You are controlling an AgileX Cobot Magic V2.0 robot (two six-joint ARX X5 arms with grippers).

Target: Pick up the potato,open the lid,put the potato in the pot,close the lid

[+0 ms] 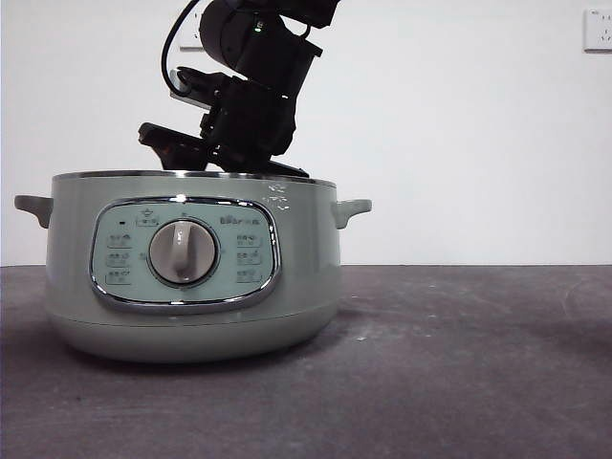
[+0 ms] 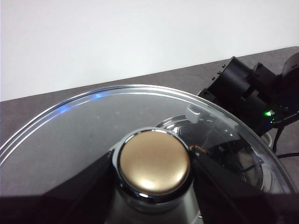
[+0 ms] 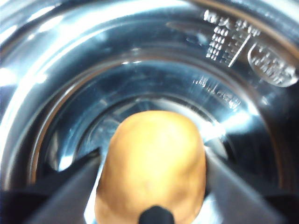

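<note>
The sage-green pot (image 1: 191, 316) stands on the table at the left, uncovered. An arm (image 1: 253, 86) reaches down from above into it; its jaws are hidden behind the rim. In the right wrist view my right gripper (image 3: 152, 175) is letting go of the orange-brown potato (image 3: 152, 158), inside the pot's shiny steel bowl (image 3: 70, 79). My left gripper (image 2: 154, 175) is shut on the round knob (image 2: 154, 161) of the glass lid (image 2: 84, 126), holding it off the pot. Through the glass the right arm (image 2: 247, 93) shows. The lid is out of the front view.
The dark grey table (image 1: 459, 363) runs to the right of the pot, with a white wall behind. The pot's two small side handles (image 1: 349, 208) stick out at rim height. A wall socket (image 1: 598, 29) sits at the top right.
</note>
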